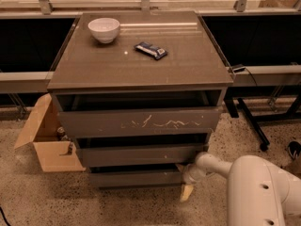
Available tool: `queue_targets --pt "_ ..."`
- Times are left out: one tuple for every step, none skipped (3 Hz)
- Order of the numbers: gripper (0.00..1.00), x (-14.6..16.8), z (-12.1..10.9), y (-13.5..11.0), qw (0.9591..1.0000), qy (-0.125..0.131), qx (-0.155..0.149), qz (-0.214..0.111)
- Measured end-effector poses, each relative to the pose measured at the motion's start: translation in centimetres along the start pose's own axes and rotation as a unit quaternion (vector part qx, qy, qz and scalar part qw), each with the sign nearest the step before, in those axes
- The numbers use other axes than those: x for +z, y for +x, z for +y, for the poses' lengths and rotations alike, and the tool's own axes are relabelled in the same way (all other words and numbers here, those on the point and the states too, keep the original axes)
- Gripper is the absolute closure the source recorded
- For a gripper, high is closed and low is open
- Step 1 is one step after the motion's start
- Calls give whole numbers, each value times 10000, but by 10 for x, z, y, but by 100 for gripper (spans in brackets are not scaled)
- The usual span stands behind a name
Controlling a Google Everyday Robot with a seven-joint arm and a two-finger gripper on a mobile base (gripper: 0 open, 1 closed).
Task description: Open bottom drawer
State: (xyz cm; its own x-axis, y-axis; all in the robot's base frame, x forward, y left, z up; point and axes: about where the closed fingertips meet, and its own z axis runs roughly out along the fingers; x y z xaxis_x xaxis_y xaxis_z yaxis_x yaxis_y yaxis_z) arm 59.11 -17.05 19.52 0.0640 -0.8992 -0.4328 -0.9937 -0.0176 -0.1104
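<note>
Camera view shows the end effector (186, 191) low down by the floor, at the right-hand end of the bottom drawer (136, 178). Its fingers are wide apart. The pale arm (256, 185) reaches in from the lower right. That low placing at the corner makes sense to me, since the dark, plain front has no handle and its side edge is the likeliest purchase.

The bottom drawer is the lowest of three, under the middle drawer (136, 154) and the scratched top drawer (141, 122), and it looks not yet pulled out.

On the worktop (141, 72) stand a white bowl (104, 29) and a dark snack wrapper (150, 50), whose print is unreadable. An open cardboard box (47, 142) sits left of the cabinet and carries no legible writing.
</note>
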Motion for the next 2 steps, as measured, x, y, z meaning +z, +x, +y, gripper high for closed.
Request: queue_targets --pt "0 7 -9 6 9999 -45 61 -80" --pt "0 15 -16 13 9996 -134 156 -205"
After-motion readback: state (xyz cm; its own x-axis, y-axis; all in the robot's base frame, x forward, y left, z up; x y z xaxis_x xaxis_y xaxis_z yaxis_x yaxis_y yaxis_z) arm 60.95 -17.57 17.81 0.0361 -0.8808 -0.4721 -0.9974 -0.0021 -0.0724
